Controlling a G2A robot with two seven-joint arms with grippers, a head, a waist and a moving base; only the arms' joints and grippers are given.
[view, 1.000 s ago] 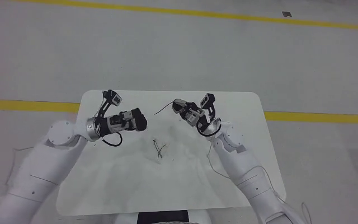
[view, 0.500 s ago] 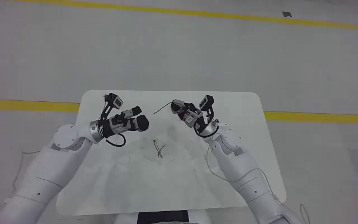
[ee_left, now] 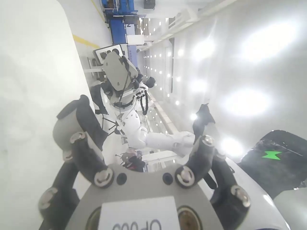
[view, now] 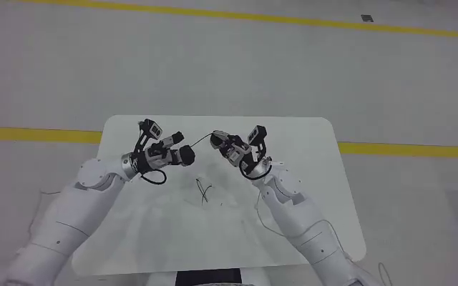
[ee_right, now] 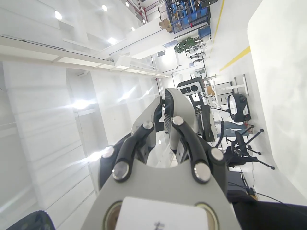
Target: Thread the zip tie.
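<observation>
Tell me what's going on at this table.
The robot holds a thin black zip tie in its shut right gripper, above the white table. The tie's free end sticks out toward the left gripper, which is open and close by, not gripping it. A few more black ties lie loose on the table nearer the robot. No loop shows yet, so the threading looks undone.

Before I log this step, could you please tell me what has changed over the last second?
The left gripper, open, and the right gripper, shut on the zip tie, moved toward each other, narrowing the gap above the table. The loose ties on the table stayed put.
</observation>
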